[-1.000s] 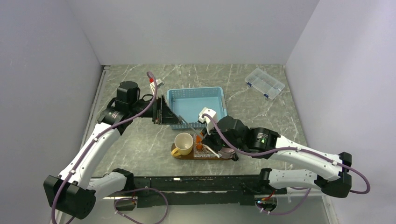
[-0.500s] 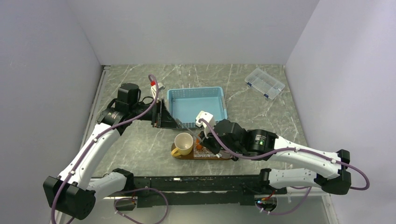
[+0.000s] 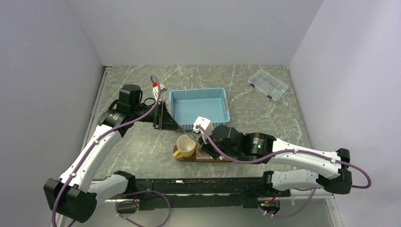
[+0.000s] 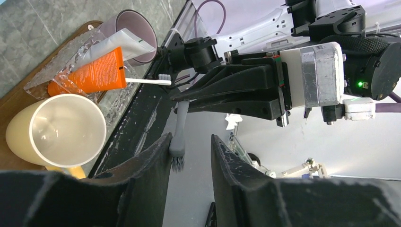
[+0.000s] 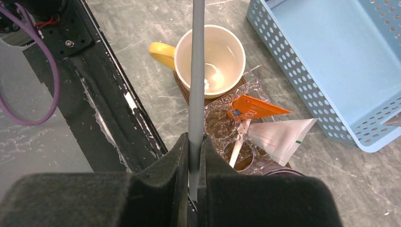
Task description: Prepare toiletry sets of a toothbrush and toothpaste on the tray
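From above, the two arms meet just near of the basket [image 3: 201, 106]. The grey toothbrush [image 3: 185, 130] is only a thin line bridging them above the bench [image 3: 142, 151], and the grip is too small to read there. That view alone shows the clear box [image 3: 268, 84], far right.

The right wrist view settles one end: the right fingers [image 5: 182, 151] are clamped tight on the grey handle, which runs straight away from them and crosses in front of the yellow cup [image 5: 210, 61]. Right of the cup lie the orange tube [image 5: 250, 109], the white tube [image 5: 279, 135] and the white toothbrush [image 5: 239, 139], all on a clear holder [image 5: 215, 120].

The left wrist view gives the other end. The bristle head sits between the left fingers [image 4: 161, 156], against one finger with a plain gap to the other — they stand partly apart, not clamped on it. Only here do the brown tray [image 4: 16, 99] under the cup and holder and the purple cup [image 4: 130, 28] at its right end show well.
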Robot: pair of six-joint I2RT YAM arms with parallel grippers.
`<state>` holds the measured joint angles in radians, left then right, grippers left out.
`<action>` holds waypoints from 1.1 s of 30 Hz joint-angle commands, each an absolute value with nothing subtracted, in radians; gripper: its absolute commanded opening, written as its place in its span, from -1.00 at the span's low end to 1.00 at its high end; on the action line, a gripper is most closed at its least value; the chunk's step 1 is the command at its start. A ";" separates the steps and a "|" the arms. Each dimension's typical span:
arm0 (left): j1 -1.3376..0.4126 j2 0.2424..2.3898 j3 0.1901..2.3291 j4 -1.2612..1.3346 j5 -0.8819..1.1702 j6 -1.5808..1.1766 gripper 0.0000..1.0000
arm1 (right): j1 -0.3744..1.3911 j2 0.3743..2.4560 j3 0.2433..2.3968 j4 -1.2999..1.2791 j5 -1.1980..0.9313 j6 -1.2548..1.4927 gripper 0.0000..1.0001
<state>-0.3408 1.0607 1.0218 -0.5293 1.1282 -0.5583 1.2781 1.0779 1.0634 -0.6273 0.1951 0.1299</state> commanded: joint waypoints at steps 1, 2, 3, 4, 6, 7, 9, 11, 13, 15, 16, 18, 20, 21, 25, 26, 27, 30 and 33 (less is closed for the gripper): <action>-0.338 1.045 1.056 -0.518 1.158 -0.523 -0.26 | 1.284 1.059 1.088 -0.595 0.227 0.118 -1.00; -0.337 1.046 1.054 -0.522 1.152 -0.519 -0.29 | 1.284 1.058 1.087 -0.595 0.228 0.120 -1.00; -0.337 1.050 1.053 -0.523 1.152 -0.516 -0.35 | 1.284 1.058 1.088 -0.596 0.231 0.120 -1.00; -0.338 1.052 1.051 -0.523 1.153 -0.514 -0.42 | 1.285 1.057 1.086 -0.597 0.232 0.122 -1.00; -0.338 1.055 1.048 -0.520 1.152 -0.511 -0.59 | 1.286 1.053 1.083 -0.597 0.233 0.125 -1.00; -0.339 1.056 1.048 -0.522 1.146 -0.509 -0.68 | 1.287 1.050 1.081 -0.596 0.232 0.125 -1.00; -0.339 1.063 1.051 -0.530 1.141 -0.501 -0.93 | 1.289 1.046 1.076 -0.596 0.232 0.127 -1.00; -0.339 1.070 1.050 -0.527 1.137 -0.499 -1.00 | 1.291 1.041 1.073 -0.598 0.236 0.130 -1.00; -0.340 1.070 1.045 -0.528 1.130 -0.494 -1.00 | 1.294 1.035 1.072 -0.602 0.243 0.135 -0.98; -0.345 1.070 1.048 -0.549 1.105 -0.478 -1.00 | 1.294 1.026 1.071 -0.611 0.260 0.144 -0.55; -0.349 1.068 1.054 -0.569 1.082 -0.460 -1.00 | 1.294 1.020 1.072 -0.613 0.264 0.147 -0.42; -0.359 1.058 1.067 -0.600 1.019 -0.444 -1.00 | 1.294 1.003 1.069 -0.618 0.278 0.153 -0.24; -0.373 1.034 1.075 -0.611 0.955 -0.445 -1.00 | 1.293 0.976 1.061 -0.620 0.290 0.156 -0.15; -0.385 1.016 1.082 -0.615 0.904 -0.445 -1.00 | 1.294 0.962 1.057 -0.620 0.296 0.160 -0.11; -0.457 0.952 1.100 -0.636 0.751 -0.453 -1.00 | 1.294 0.897 1.028 -0.607 0.325 0.174 0.01; -0.477 0.940 1.098 -0.635 0.721 -0.456 -1.00 | 1.294 0.882 1.021 -0.604 0.329 0.178 0.03; -0.495 0.929 1.094 -0.633 0.697 -0.462 -1.00 | 1.293 0.862 1.013 -0.601 0.333 0.179 0.04; -0.547 0.907 1.092 -0.640 0.623 -0.470 -1.00 | 1.293 0.828 0.990 -0.595 0.358 0.191 0.07; -0.593 0.897 1.107 -0.673 0.542 -0.466 -1.00 | 1.293 0.808 0.977 -0.595 0.365 0.200 0.08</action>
<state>-0.5461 0.9096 1.0599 -0.6445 0.6933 -0.4740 1.2892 0.8360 0.9939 -0.6346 0.3202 0.1730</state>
